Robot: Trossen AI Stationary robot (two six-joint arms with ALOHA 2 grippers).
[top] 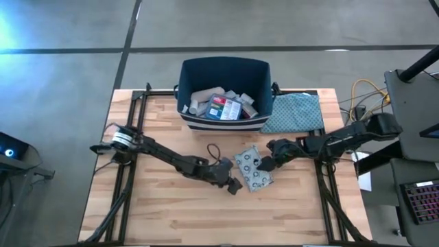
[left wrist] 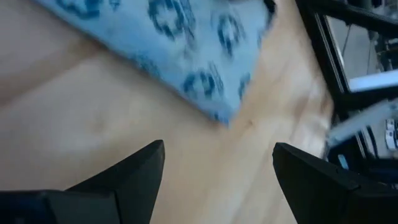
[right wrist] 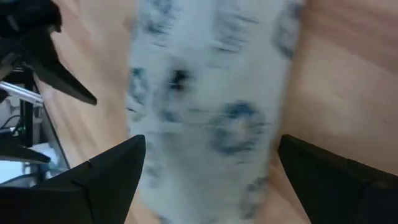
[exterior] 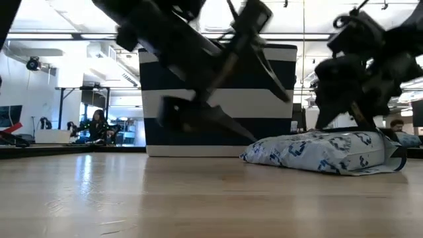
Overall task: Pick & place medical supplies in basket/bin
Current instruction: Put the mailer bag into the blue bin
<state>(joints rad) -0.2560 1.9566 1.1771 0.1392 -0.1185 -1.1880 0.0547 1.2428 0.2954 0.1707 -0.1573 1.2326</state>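
Patterned pouch [top: 252, 169] lies between left hand [top: 234, 182] and right hand [top: 263, 165].

A pale wooden counter [top: 171, 206] with a butcher-block grain stands on a grey concrete floor [top: 68, 41] crossed by dark seams, one running level past twelve o'clock of the counter and another slanting off toward eleven o'clock. Black metal framing [top: 130, 130] edges the counter at nine and three o'clock. At three o'clock sits grey equipment with yellow cables [top: 363, 89] coiled beside it. At table height the room behind is a bright open workshop with white ceiling beams [exterior: 79, 20] and lighting; a person [exterior: 99, 125] sits far off at nine o'clock.
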